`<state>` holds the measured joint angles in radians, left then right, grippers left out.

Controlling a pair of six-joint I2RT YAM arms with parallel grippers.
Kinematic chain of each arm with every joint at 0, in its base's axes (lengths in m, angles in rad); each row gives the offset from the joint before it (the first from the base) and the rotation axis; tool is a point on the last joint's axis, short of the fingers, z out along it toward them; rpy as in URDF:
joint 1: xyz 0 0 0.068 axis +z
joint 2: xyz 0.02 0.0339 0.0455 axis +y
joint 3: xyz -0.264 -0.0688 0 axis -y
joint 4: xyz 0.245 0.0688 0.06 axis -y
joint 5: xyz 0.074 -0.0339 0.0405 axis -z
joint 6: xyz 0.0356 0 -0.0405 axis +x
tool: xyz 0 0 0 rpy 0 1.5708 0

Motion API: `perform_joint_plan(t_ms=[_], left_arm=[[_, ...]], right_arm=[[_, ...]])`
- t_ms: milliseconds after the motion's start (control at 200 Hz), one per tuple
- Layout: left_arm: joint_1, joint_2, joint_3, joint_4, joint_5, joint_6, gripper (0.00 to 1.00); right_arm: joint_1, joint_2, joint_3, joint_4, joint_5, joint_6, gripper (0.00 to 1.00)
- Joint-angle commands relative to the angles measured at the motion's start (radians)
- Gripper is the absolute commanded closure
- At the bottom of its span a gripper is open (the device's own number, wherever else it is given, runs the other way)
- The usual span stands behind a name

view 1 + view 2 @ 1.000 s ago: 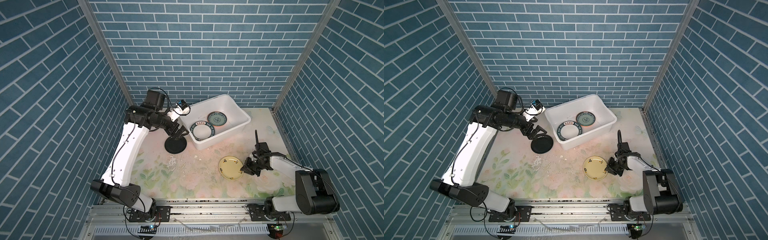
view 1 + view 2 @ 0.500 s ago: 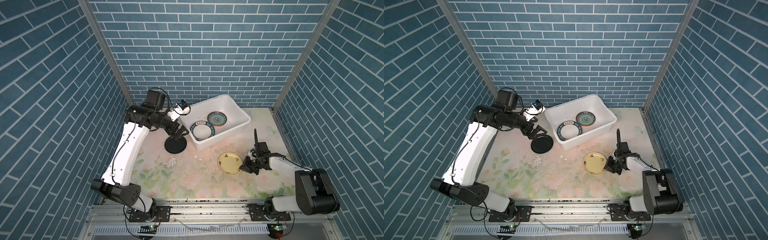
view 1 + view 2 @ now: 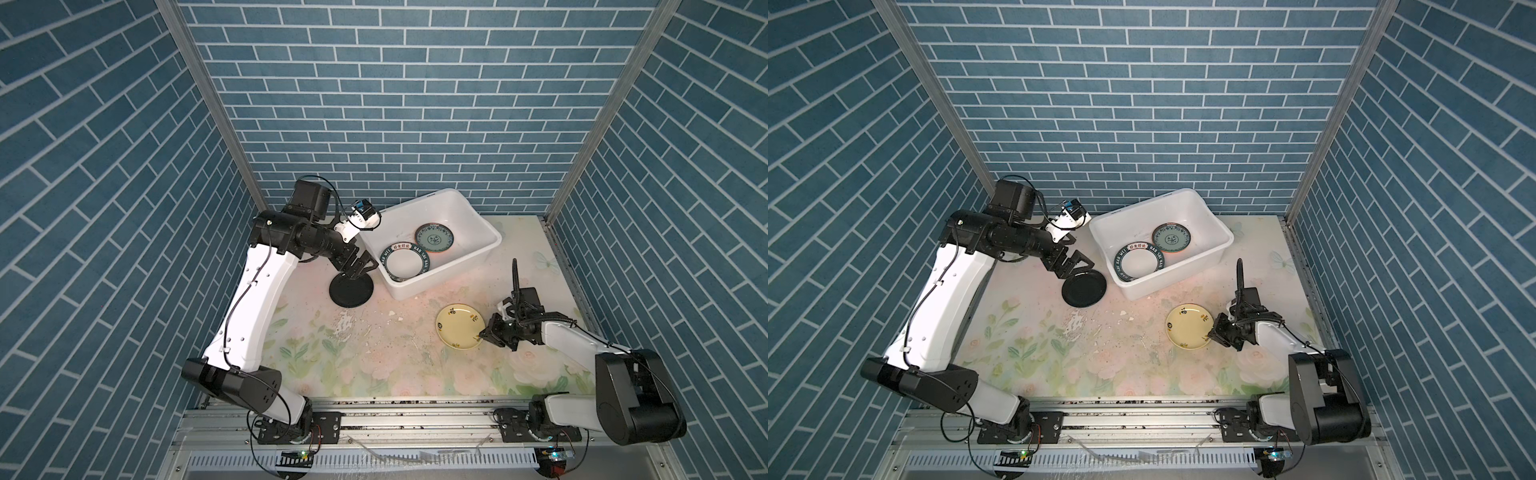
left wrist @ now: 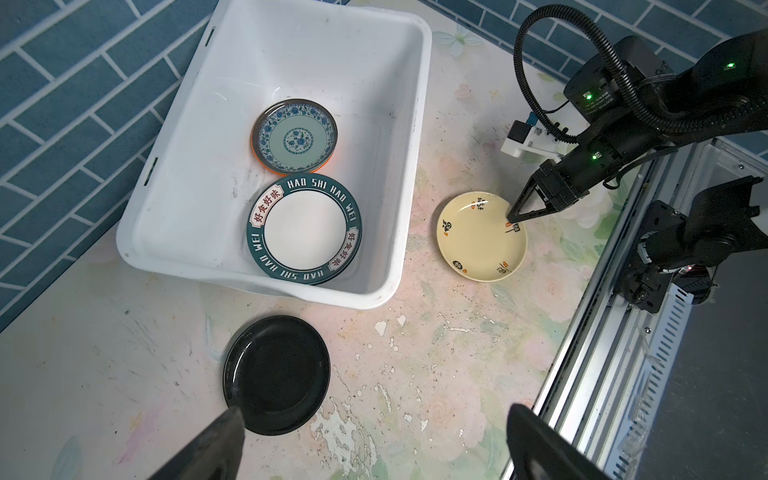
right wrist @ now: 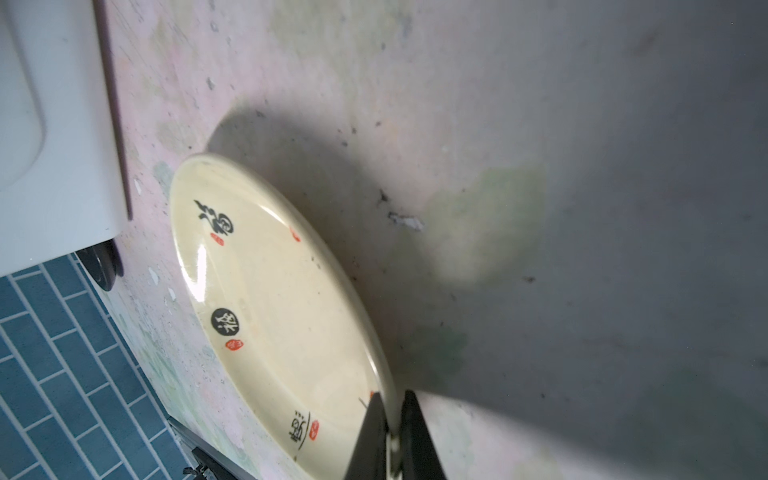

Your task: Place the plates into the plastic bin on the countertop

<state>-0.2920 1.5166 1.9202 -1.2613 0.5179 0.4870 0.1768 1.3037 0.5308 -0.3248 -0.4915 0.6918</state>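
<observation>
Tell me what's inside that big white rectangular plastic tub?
The white plastic tub holds two round plates: a teal patterned plate and a white plate with a dark lettered rim. An orange edge peeks from under the teal one; the rest is covered.

The plastic bin [image 3: 415, 216] stands askew on the countertop [image 3: 374, 357], just right of the frame's centre in both top views. Inside it the white plate [image 3: 404, 265] lies at the lower left end, the teal plate [image 3: 434, 237] just beside it, up and right. The third plate [image 3: 351, 293] lies left of the bin's lower corner, under the left gripper [image 3: 360, 269]. The fourth plate [image 3: 459, 326] is lower right of the bin, the right gripper [image 3: 483, 333] at its right edge.
</observation>
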Motion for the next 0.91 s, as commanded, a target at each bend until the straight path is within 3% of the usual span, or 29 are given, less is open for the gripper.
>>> perform_joint_plan(t_ms=[0, 900], left_arm=[[0.005, 0.010, 0.027, 0.000, 0.007, -0.002, 0.00], [0.006, 0.001, 0.015, 0.011, 0.007, -0.003, 0.00]], right_arm=[[0.001, -0.023, -0.005, -0.027, 0.025, 0.029, 1.00], [0.001, 0.012, -0.095, 0.118, 0.054, 0.091, 0.99]])
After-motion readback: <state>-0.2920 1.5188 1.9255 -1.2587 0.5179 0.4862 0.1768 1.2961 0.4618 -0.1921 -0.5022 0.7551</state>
